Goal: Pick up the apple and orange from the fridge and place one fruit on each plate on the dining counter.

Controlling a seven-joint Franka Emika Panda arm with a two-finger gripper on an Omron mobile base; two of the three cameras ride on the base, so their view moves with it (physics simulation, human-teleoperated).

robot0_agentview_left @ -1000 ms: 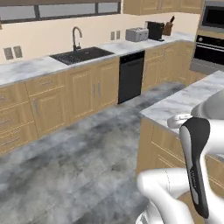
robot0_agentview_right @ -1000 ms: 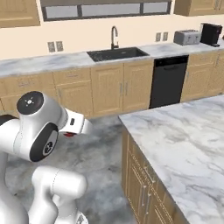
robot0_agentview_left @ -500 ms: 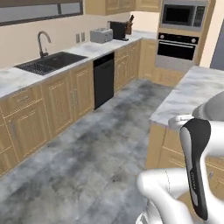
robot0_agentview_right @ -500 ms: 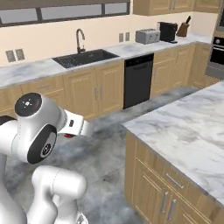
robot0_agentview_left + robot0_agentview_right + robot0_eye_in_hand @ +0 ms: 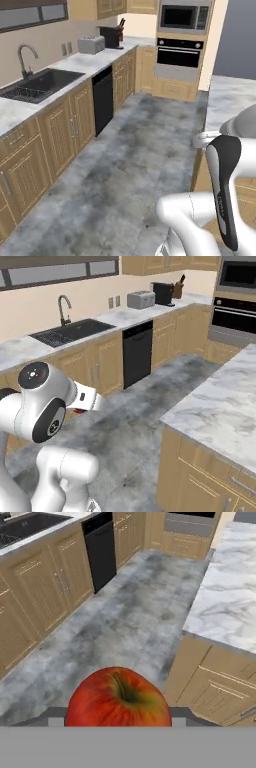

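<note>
1. A red apple (image 5: 118, 698), stem up with a yellow-green blush, sits at the bottom of the hand view between the gripper (image 5: 118, 712) tips, which are closed on its sides; the fingertips themselves are mostly hidden behind the fruit.
2. Below the apple lies open grey stone floor (image 5: 115, 624), a wide lane between two edges.
3. Left edge: wood cabinets and a black dishwasher (image 5: 100, 549).
4. Right edge: the dining counter (image 5: 227, 607), white veined marble over tan drawers, its corner near the apple.
5. The left base view adds a sink (image 5: 35, 85), toaster (image 5: 91, 45) and wall oven (image 5: 179, 52) at the far end.
6. The right base view shows more of the bare marble top (image 5: 225, 401).
</note>
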